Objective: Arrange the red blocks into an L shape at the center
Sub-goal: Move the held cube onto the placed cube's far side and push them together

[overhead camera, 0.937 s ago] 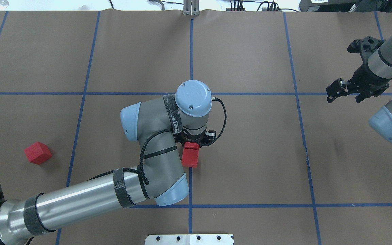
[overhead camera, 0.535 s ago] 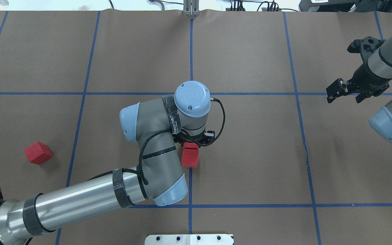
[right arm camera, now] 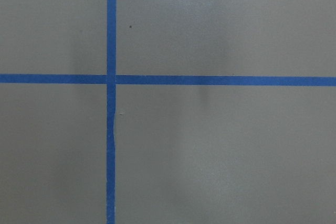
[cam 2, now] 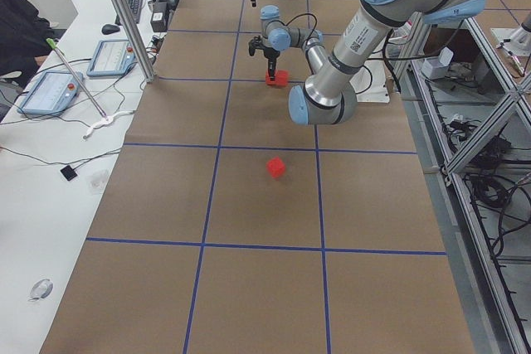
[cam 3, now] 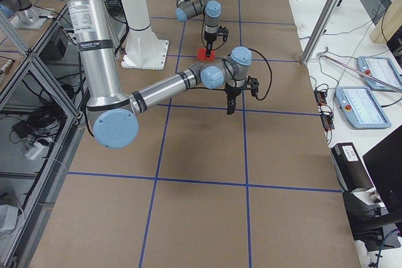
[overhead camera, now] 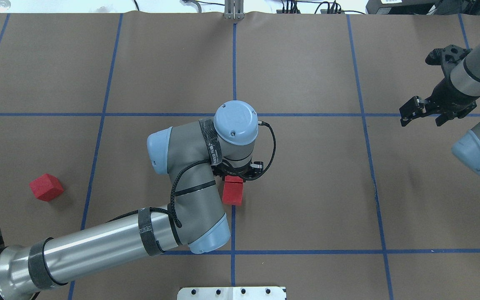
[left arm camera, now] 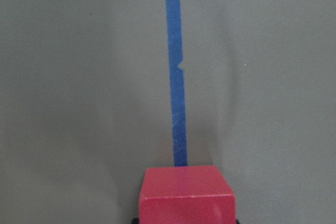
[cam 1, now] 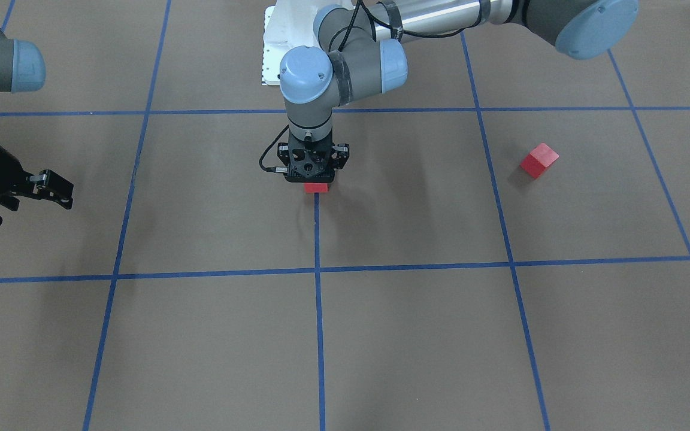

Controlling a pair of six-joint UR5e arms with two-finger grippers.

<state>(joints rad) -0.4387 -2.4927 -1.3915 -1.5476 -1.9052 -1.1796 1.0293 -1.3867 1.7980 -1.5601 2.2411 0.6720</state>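
Note:
My left gripper (overhead camera: 236,174) points straight down at the center, on the blue tape line (overhead camera: 234,62). It is shut on a red block (left arm camera: 186,195), at or just above the floor. A second red block (overhead camera: 232,195) lies touching it on the near side, partly hidden by my forearm. In the front view only one red face (cam 1: 315,187) shows under the left gripper (cam 1: 314,177). The third red block (overhead camera: 46,187) lies alone far to the left, also seen in the front view (cam 1: 539,160). My right gripper (overhead camera: 423,118) hangs open and empty far right.
The white robot base plate (overhead camera: 231,293) sits at the near edge. My left elbow and forearm (overhead camera: 190,196) hang over the floor just left of the center blocks. Blue tape lines cross under the right gripper (right arm camera: 111,79).
My left wrist has not moved and the held block sits at the same height. The lone block and the right arm have not moved.

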